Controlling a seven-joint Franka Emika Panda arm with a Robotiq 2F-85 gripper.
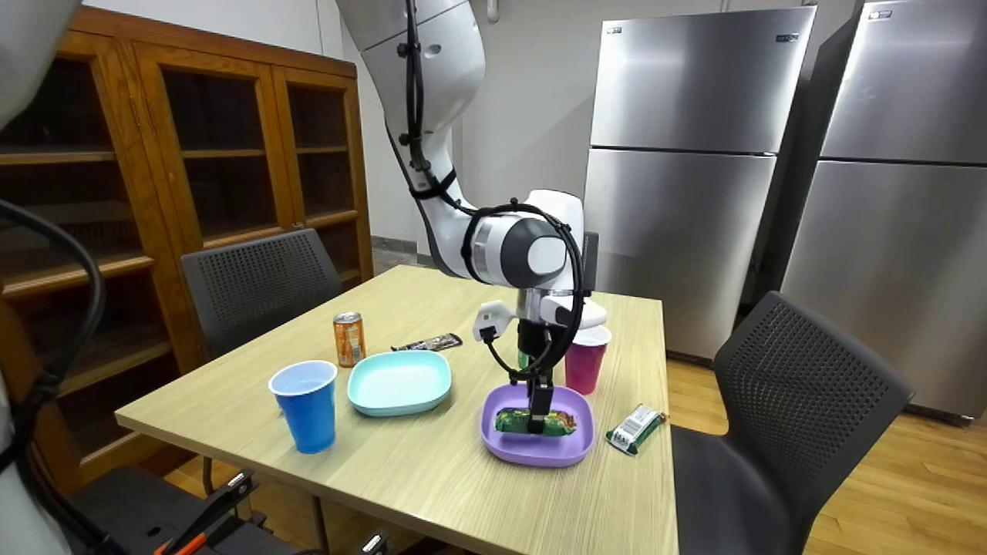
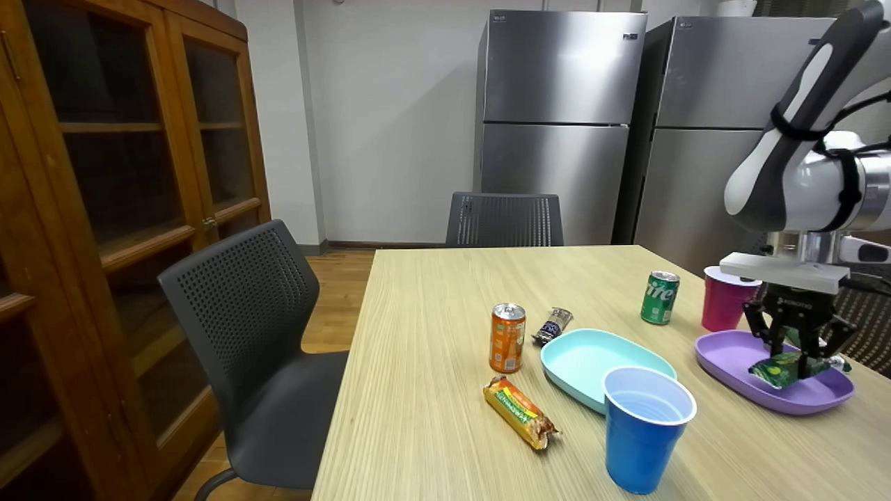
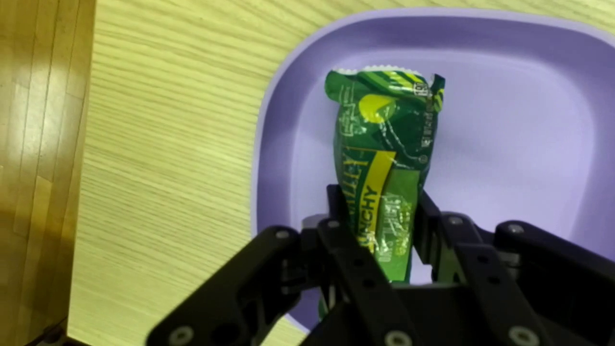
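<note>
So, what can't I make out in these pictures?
Wrist view: held green bar, lower end mostly hidden by the fingers.
Wrist view: purple tray, right side cut off by the picture's edge.
In an exterior view: green can, mostly hidden behind the robot's arm.

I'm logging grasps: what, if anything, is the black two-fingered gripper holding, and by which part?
A long green shiny-wrapped snack bar; the gripper pinches its long sides near the middle of its length.
</note>
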